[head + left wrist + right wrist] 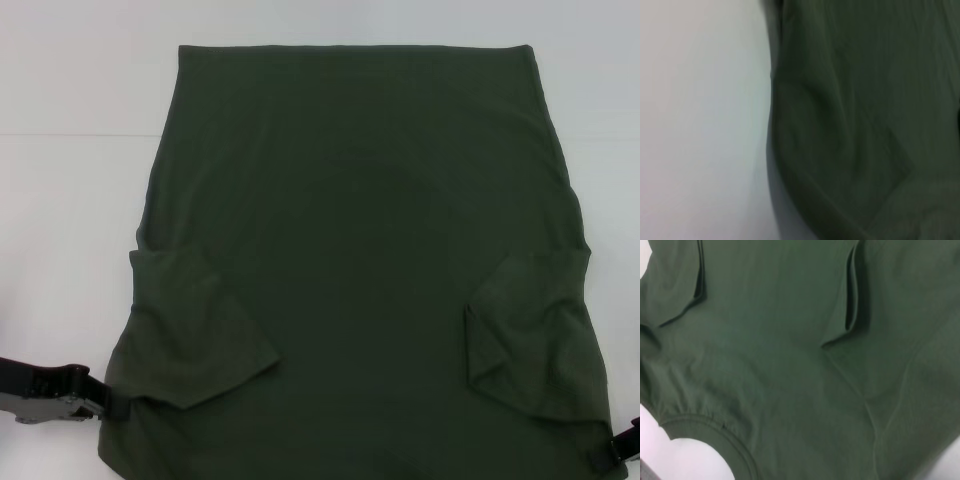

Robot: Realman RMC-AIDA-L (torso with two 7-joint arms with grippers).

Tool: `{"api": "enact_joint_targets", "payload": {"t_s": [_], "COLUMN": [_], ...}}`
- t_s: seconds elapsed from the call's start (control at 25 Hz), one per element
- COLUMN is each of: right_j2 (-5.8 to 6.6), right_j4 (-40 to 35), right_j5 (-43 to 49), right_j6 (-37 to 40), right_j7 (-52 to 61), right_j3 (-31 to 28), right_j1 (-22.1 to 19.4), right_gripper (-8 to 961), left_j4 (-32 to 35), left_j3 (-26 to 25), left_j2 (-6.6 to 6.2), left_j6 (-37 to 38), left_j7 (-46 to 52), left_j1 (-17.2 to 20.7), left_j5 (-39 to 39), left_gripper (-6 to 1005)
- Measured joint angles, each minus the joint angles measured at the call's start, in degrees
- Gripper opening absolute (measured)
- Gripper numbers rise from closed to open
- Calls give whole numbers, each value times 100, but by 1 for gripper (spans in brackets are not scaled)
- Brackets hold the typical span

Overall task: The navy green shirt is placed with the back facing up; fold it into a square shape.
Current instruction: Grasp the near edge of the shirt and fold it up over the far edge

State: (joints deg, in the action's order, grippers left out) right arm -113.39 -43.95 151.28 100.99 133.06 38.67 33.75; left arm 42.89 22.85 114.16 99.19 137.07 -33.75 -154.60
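The navy green shirt (360, 250) lies flat on the white table, plain side up, hem at the far edge. Both short sleeves are folded inward onto the body, the left sleeve (190, 340) and the right sleeve (520, 340). My left gripper (108, 404) sits low at the shirt's near left corner, touching its edge. At the near right corner, my right gripper (612, 452) is only partly in view. The left wrist view shows the shirt's side edge (775, 125) against the table. In the right wrist view the shirt's collar (715, 432) and both folded sleeves appear.
The white table (70, 200) shows bare on both sides of the shirt and beyond the hem. Nothing else stands on it.
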Motion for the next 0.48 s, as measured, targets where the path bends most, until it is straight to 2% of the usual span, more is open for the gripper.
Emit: {"api": "enact_joint_targets", "payload": {"t_s": [0.24,0.48], "right_j2": [59,130], "right_j4": [0,0], "right_j5": [-46,-49], "right_j6": [410,1062], "right_j7": [-342,-861], "right_j3": [-55,-88], "right_j1": [13,-38], "right_gripper": [54,54], "left_j4": [-13,-205], "left_j3": [0,0], "left_j2": [-9,-97], "left_j6": [218,638], "left_j7": [-82,-289], "left_j1": [12,25], "left_j5": [0,-38], "left_gripper": [27,27]}}
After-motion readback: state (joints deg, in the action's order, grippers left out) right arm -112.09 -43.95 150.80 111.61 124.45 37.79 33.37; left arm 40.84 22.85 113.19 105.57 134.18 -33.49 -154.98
